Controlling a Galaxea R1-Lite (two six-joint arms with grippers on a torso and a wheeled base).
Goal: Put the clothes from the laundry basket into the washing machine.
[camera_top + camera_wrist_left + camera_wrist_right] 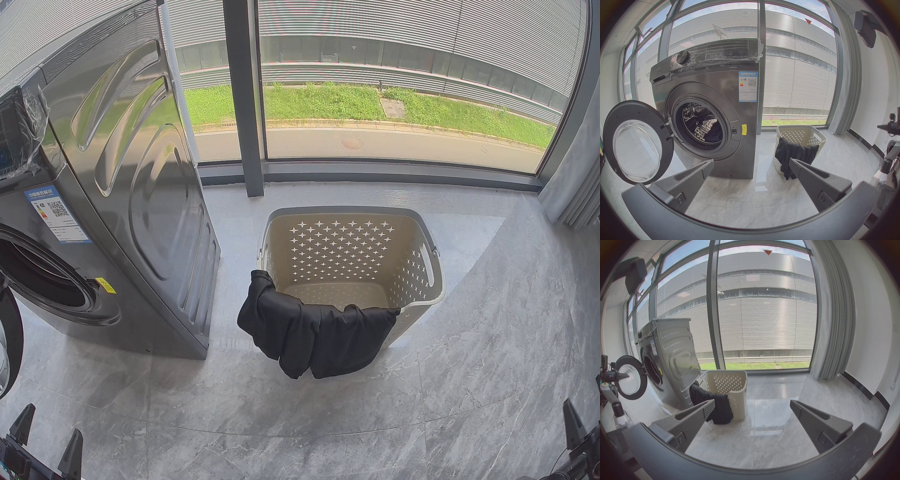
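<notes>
Hanging on the basket: a black garment [312, 334] is draped over the near rim and near-left corner of the laundry basket [340, 250]. Most of it droops down the outer wall without reaching the floor [350, 412].
Laundry basket: cream plastic, its walls pierced with star-shaped holes and a handle slot on the right side. It stands upright on the grey marbled floor. The part of its bottom that can be seen is bare.
Washing machine [144, 187]: a grey front-loader to the left of the basket, near it but not touching.
Door [637, 143]: round, with a glass centre, swung wide open on its hinge.
Drum [700, 125]: exposed, with a dark item [714, 132] lying inside.
Left gripper [750, 164]: fingers spread wide with nothing between them. It faces the machine's front and is well apart from the basket.
Right gripper [752, 405]: fingers likewise wide apart and empty. It sits off to the right, well apart from the basket.
Surroundings: a tall window [400, 81] behind the basket and a pale curtain [578, 181] at the right.
</notes>
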